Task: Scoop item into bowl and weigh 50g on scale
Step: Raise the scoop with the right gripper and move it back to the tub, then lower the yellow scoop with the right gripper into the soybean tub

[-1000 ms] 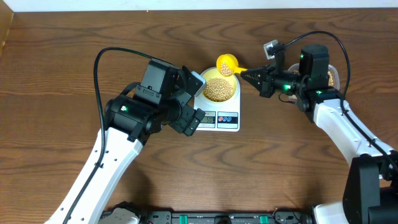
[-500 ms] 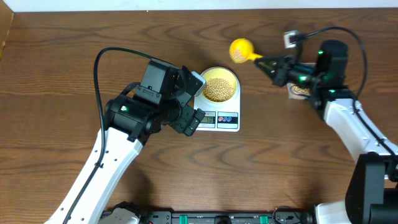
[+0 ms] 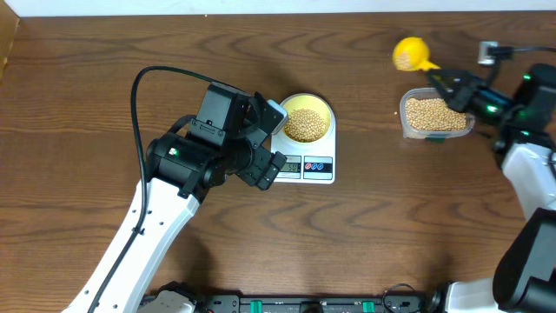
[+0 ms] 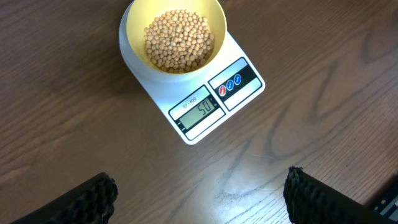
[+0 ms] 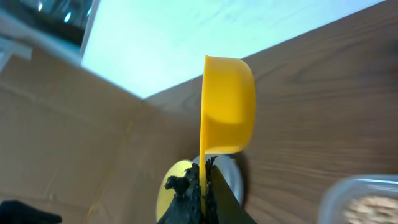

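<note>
The pale-yellow bowl [image 4: 132,31] is sitting on the 12 o'clock end of the flat white scale [image 4: 245,53], and a heap of small, round, tan beans [image 4: 179,40] is lying inside it. Seen from overhead, the grey display [image 4: 199,107] at the scale's 6 o'clock end is reading 50, and the red- and blue-marked buttons [image 4: 230,85] are sitting just beside it at 3 o'clock. The left gripper [image 4: 205,202] is hanging over the table [image 3: 104,69] on the display side of the scale, its fingers spread wide and holding nothing. From overhead, its bulky black wrist is covering the scale's 9 o'clock edge and part of the bowl's rim, and a black cable [image 3: 137,87] is looping out at 10 o'clock. Well apart from the bowl at 3 o'clock, a clear rectangular plastic tub [image 3: 405,122] with rounded corners is holding more of the beans. The right gripper [image 3: 453,87] is hovering over the tub's 12 o'clock rim, its jaws pinched on the thin handle of a bright yellow scoop [image 3: 408,54]. The scoop's round cup is hanging at the tub's 11 o'clock, apart from it. In the right wrist view the cup is showing edge-on, smooth and glossy, and I cannot tell whether it is carrying anything. The table is showing dark brown wood with bold wavy grain and a faint sheen.
</note>
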Controlling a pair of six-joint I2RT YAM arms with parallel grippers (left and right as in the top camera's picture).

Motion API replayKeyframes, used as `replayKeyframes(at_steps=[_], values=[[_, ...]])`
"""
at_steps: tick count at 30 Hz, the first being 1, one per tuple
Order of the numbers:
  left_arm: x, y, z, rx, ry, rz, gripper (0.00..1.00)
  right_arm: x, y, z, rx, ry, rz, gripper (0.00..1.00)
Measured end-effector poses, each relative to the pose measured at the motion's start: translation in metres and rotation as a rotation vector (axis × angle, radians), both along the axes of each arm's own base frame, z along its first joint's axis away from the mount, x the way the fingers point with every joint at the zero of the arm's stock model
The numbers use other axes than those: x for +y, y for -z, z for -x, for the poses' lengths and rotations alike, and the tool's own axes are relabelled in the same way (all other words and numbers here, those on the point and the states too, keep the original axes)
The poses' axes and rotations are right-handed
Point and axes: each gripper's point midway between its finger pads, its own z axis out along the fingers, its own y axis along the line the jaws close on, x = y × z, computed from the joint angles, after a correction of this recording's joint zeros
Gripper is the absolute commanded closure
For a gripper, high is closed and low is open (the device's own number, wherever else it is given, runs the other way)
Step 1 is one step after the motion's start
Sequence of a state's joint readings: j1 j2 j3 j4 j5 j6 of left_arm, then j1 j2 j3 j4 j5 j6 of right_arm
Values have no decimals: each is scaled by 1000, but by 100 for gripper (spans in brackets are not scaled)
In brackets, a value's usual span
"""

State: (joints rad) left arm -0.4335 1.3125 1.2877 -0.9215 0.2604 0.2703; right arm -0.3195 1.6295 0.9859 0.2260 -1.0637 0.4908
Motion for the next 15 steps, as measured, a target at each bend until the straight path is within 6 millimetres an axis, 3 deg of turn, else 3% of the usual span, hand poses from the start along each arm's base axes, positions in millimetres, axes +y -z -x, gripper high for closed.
replayKeyframes(at_steps=[10, 15], values=[[0, 0, 0, 0, 0, 0, 12, -78, 1, 7, 5, 167, -7, 99], [0, 0, 0, 0, 0, 0, 12, -85, 10, 13, 53, 185, -22, 99]])
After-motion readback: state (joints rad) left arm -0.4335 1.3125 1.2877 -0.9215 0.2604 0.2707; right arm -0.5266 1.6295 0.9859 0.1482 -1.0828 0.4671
